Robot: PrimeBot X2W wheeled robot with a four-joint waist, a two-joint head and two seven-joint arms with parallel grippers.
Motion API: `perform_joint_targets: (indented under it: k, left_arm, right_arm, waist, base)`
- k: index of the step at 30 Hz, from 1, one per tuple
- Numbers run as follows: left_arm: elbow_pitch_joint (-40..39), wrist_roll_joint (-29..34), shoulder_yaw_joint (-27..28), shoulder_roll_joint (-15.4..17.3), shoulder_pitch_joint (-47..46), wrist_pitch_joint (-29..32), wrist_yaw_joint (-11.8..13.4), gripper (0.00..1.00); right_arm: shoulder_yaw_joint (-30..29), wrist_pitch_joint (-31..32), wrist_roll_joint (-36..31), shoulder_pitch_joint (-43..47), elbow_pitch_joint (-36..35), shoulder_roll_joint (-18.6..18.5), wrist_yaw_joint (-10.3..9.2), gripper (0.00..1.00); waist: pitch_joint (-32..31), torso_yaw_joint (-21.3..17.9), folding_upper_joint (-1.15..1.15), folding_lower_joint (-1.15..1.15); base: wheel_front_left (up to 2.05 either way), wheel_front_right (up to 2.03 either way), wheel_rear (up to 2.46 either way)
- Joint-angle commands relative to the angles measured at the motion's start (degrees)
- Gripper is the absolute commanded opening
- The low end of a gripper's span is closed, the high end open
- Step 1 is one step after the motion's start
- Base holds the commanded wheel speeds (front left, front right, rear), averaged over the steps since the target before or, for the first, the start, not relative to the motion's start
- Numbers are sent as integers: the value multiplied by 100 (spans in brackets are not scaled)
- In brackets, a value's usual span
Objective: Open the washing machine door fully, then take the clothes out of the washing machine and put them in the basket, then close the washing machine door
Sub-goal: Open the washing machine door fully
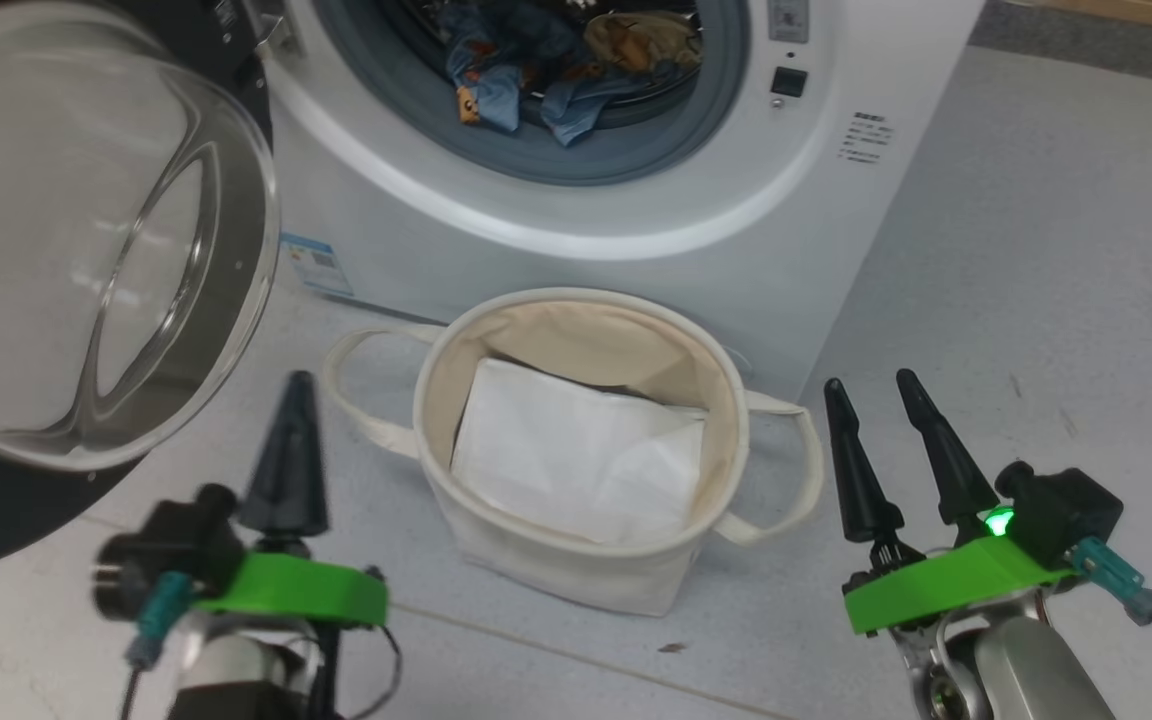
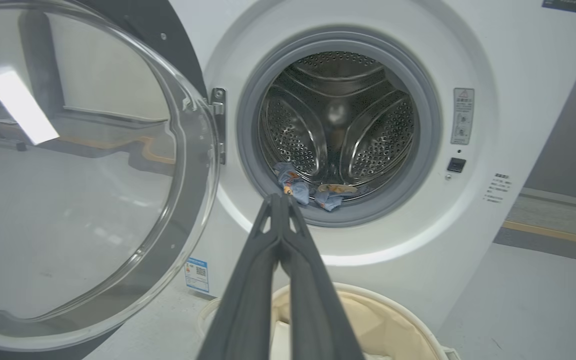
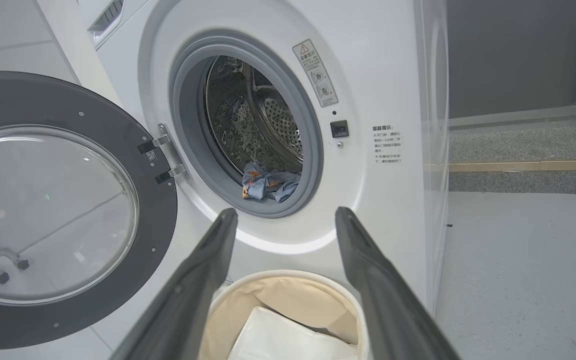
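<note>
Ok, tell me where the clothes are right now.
The clothes lie low in the open mouth of the washing machine, top centre of the head view, above the basket standing before it.

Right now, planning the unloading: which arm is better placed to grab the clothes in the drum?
Probably right: the right gripper is open with an unobstructed line to the clothes; the left gripper is shut and sits beside the open washing machine door.
</note>
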Motion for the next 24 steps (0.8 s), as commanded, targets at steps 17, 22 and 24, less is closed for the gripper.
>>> perform_joint_targets:
  k: [17, 22, 24]
  left_arm:
    - [239, -315, -905, 97, 174, -26, -73, 100]
    - [380, -561, -864, 96, 182, -26, 105, 100]
    - [386, -602, -853, 96, 169, -26, 135, 100]
  right_arm:
    - [-382, -71, -20, 209, 180, 60, 2, 100]
    - [-414, -71, 32, 129, 209, 60, 2, 100]
    - [-430, -71, 42, 116, 212, 60, 2, 100]
  waist:
    - [-227, -553, 0, 0]
    - [-148, -616, 0, 0]
    - [-134, -623, 0, 0]
  base:
    - [0, 0, 0]
    - [0, 0, 0]
    - [0, 0, 0]
